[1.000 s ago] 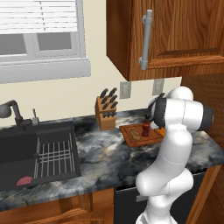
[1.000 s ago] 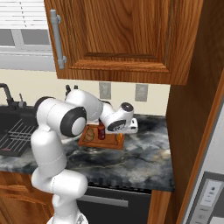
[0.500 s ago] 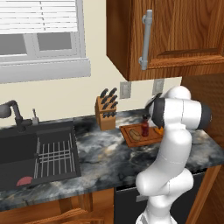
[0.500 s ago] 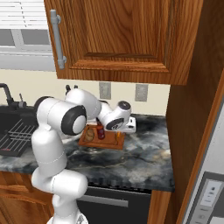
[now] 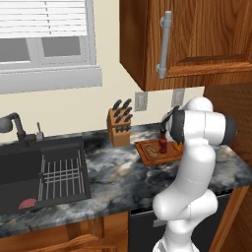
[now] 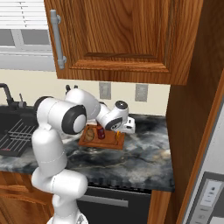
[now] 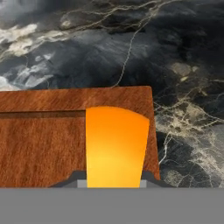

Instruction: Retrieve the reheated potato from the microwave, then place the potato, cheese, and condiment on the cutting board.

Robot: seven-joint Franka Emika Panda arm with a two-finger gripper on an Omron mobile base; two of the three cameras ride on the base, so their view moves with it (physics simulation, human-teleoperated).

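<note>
The gripper point(image 7: 113, 183) is closed on the cheese point(image 7: 115, 146), held over a corner of the cutting board point(image 7: 39, 144), close to its edge. Judged risk: release this near the rim may let the wedge tip or slide onto the marble counter point(image 7: 183, 65); lower it flat and further inboard before opening. Farther off, the board already carries the potato point(image 5: 152, 152) and the upright condiment point(image 5: 162, 142). Beyond, the sink point(image 5: 29, 172) holds a wire rack point(image 5: 59, 174).

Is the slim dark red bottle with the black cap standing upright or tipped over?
Upright: the dark red bottle stands on the reddish-brown wooden cutting board, black cap on top.
</note>
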